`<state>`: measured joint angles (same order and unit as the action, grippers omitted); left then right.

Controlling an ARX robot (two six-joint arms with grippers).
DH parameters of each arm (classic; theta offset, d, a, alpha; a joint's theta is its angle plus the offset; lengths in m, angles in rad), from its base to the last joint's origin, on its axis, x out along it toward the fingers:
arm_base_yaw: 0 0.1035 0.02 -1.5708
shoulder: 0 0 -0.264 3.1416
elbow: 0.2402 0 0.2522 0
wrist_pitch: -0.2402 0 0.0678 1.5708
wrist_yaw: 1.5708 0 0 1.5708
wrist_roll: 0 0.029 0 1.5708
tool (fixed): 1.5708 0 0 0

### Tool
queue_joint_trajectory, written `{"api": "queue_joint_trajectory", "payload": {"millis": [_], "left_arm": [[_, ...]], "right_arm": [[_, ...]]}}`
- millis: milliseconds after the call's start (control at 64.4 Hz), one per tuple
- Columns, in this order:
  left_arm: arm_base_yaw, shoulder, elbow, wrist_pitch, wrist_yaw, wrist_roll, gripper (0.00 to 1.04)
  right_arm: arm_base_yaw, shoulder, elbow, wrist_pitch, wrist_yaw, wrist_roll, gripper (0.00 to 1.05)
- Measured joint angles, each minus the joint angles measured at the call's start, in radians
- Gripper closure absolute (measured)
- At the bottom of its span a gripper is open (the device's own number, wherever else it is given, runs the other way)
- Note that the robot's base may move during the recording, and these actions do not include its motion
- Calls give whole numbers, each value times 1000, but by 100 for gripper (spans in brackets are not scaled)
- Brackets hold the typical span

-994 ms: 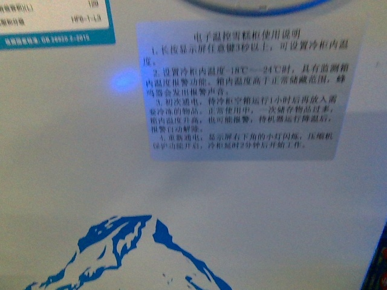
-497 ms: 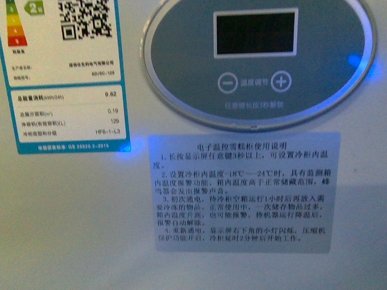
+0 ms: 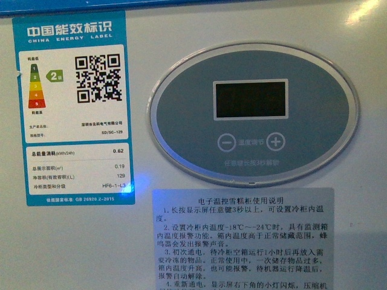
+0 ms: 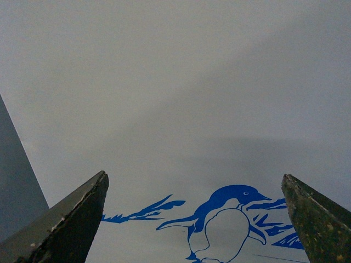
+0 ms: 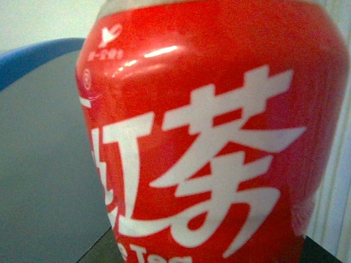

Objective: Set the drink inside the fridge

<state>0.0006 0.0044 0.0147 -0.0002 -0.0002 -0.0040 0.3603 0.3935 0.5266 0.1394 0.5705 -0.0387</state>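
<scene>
The fridge fills the front view very close up: its white front wall (image 3: 363,72), the oval grey control panel (image 3: 254,115) with a dark display, and a strip of blue top rim (image 3: 91,5) at the upper edge. No arm shows there. In the left wrist view my left gripper (image 4: 194,183) is open and empty, facing the fridge's white wall with the blue penguin picture (image 4: 225,219) between its fingertips (image 4: 82,208). In the right wrist view my right gripper is shut on the red tea bottle (image 5: 208,131), which fills the picture; only the fingertips show, at the bottom on both sides of it.
A blue energy label (image 3: 75,109) and a grey instruction sticker (image 3: 242,238) are on the fridge front. Behind the bottle, a blue rim (image 5: 38,57) and a dark grey tinted surface (image 5: 44,175) show, with a white ribbed wall (image 5: 334,181) beside it.
The front view has risen up the fridge front: the mountain picture dropped out of sight, then the control panel and energy label came fully into view, and the blue top rim appeared.
</scene>
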Motion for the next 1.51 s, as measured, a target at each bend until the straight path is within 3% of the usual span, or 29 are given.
{"api": "queue_joint_trajectory", "payload": {"millis": [279, 466, 776, 1506], "left_arm": [[0, 0, 0, 0, 0, 0, 8], [0, 0, 0, 0, 0, 0, 8], [0, 0, 0, 0, 0, 0, 8], [0, 0, 0, 0, 0, 0, 8]], "right_arm": [[146, 1, -140, 191, 313, -115, 68], [213, -3, -211, 246, 411, -141, 68], [283, 5, -236, 269, 425, -146, 68], [286, 9, -238, 266, 426, -146, 68]]}}
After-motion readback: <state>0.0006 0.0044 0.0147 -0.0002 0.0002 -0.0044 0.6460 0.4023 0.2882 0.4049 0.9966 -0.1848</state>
